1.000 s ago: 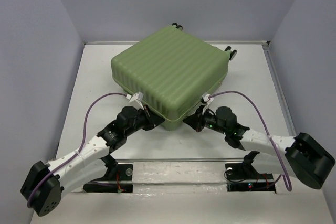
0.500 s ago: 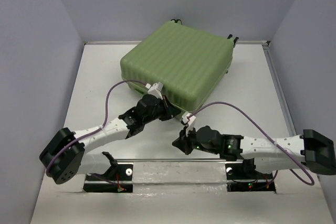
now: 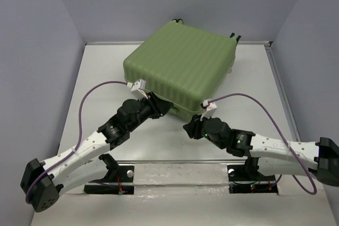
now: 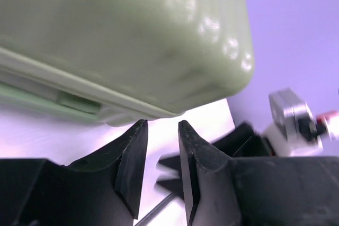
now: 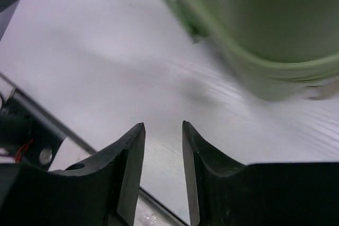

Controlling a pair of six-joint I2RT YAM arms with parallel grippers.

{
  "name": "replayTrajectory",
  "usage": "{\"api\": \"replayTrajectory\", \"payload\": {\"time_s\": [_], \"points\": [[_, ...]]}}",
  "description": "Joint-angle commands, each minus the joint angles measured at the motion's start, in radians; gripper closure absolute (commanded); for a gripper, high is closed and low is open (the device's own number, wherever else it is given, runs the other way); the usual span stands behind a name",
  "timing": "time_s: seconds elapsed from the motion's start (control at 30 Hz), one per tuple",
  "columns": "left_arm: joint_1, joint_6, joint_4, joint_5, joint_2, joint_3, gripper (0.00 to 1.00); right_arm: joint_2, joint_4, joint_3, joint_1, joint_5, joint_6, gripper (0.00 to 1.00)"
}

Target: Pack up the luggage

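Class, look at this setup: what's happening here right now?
Two robot arms work at a closed green suitcase on a white table. The left end effector is close to its near edge, slightly open and holding nothing. The right end effector is just off the near corner, also slightly open and empty.

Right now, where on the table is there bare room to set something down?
The table is bare left of the luggage, up to the wall, and in a strip on its right. In front it is crowded: the left gripper is at the near edge and the right gripper at the near corner.
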Motion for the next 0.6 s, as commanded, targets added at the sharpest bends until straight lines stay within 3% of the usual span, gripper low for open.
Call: {"api": "replayTrajectory", "payload": {"time_s": [0.0,0.2,0.33,0.57], "points": [[0.073,0.03,-0.084,-0.045,-0.067,-0.102,0.59,-0.106,-0.09,-0.062,-0.166,-0.024,0.044,0.54],[0.151,0.039,-0.016,0.082,-0.07,-0.165,0.59,-0.156,-0.073,-0.096,-0.377,-0.194,-0.124,0.48],[0.151,0.062,0.028,0.125,0.017,-0.131,0.6,-0.134,0.051,-0.113,-0.498,-0.338,-0.245,0.46],[0.151,0.069,0.094,0.176,0.082,-0.128,0.61,-0.087,0.154,-0.103,-0.518,-0.482,-0.371,0.45]]}}
